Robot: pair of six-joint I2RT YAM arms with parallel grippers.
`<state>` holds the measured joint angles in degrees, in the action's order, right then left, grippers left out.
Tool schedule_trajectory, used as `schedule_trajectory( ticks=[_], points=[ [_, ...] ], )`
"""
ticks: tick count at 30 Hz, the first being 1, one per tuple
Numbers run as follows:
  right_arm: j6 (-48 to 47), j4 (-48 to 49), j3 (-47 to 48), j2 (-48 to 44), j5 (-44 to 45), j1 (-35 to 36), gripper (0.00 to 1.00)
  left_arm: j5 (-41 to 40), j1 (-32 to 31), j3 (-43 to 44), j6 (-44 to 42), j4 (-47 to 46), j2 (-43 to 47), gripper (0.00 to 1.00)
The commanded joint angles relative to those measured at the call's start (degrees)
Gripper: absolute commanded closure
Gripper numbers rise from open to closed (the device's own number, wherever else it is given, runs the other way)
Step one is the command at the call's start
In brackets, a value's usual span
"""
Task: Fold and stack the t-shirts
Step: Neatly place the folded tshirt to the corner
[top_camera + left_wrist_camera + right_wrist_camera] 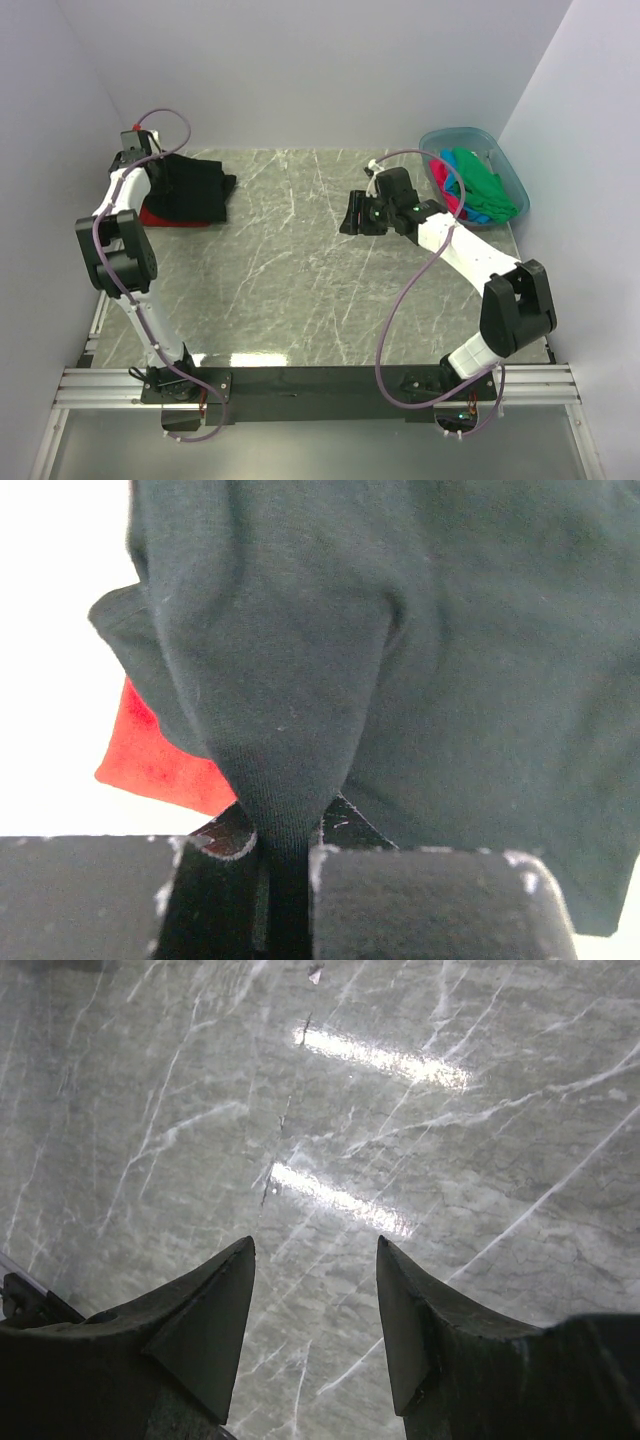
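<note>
Fingers (228,837) of your left gripper (287,825) are clamped on a fold of the black shirt (450,680), which lies over the red shirt (150,765) at the far left of the table (300,260). Your right gripper (315,1305) hangs wide apart and empty over mid-table. The green shirt (487,185) and pink shirt (446,170) sit in the tub (462,131).

Left pincer (137,148) (285,832) is at the far-left corner of the table (290,290) (420,1110), closed on a fold of the upper shirt (192,185) (460,680). Upper shirt lies on the lower shirt (160,217) (150,765), which sticks out at its near-left edge. Tub (505,158) sits at the far-right corner, heap of shirts (480,188) inside it. Right pincer (350,213) (315,1265) is over the table right of centre, left of the tub, jaws apart. Stack and tub well apart.
</note>
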<state>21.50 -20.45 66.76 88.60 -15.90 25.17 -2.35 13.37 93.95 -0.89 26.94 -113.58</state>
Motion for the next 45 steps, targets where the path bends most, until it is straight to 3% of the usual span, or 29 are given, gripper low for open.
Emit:
schedule_trajectory(
  ticks=[1,2,3,4,6,7,9,10,12,17,19,27,33,38,45],
  points=[
    [-0.9,1.0,-0.6,-3.5,0.9,-0.5,0.41,-10.4,0.5,4.8,4.6,-4.3,-1.2,1.0],
    [-0.9,1.1,-0.9,-3.8,1.0,-0.5,0.41,-11.7,0.4,5.4,5.5,-3.7,-1.5,0.97],
    [-0.9,1.1,-1.0,-4.0,1.0,-0.5,0.41,-15.1,0.5,6.5,6.6,-3.1,-1.7,0.88],
    [-0.9,1.1,-1.2,-4.4,0.8,-0.5,0.41,-16.4,0.5,6.6,8.9,-2.6,-1.5,0.71],
    [-1.0,1.0,-1.5,-4.8,0.9,-0.6,0.41,-18.8,0.4,5.5,10.9,-3.5,-0.1,0.58],
    [-0.9,1.0,-1.6,-5.3,1.0,-0.6,0.4,-20.7,0.4,4.0,12.8,-4.5,1.9,0.43],
    [-0.8,0.8,-1.8,-5.7,1.3,-0.6,0.39,-22.2,0.3,2.0,14.7,-4.9,3.7,0.25],
    [-0.9,0.8,-1.9,-5.9,1.3,-0.6,0.38,-23.7,0.3,1.3,16.1,-5.1,5.5,0.1],
    [-0.9,0.8,-2.1,-6.2,1.3,-0.6,0.37,-24.6,0.2,-0.4,17.5,-5.8,8.2,0.01],
    [-0.8,0.9,-2.5,-7.1,1.3,-0.7,0.36,-29.5,-3.3,-3.1,19.7,-3.9,12.9,0.01],
    [-0.8,0.8,-2.6,-7.6,1.8,-0.7,0.36,-30.1,-5.3,-7.9,21.4,-5.3,17.4,0.01],
    [-1.5,1.8,-4.8,-11.3,4.2,-1.3,0.36,-31.3,-22.2,-31.9,26.7,-14.0,33.2,0.01],
    [-2.1,2.7,-7.8,-15.0,7.4,-3.5,0.34,-28.4,-34.4,-42.4,30.9,-17.3,44.0,0.01],
    [-1.8,3.7,-11.1,-18.4,9.5,-6.7,0.34,-30.6,-42.0,-46.2,33.2,-16.2,51.5,0.01],
    [-1.8,5.6,-15.0,-23.6,13.6,-9.0,0.34,-30.3,-45.0,-50.5,35.2,-16.4,58.2,0.01]
  ],
)
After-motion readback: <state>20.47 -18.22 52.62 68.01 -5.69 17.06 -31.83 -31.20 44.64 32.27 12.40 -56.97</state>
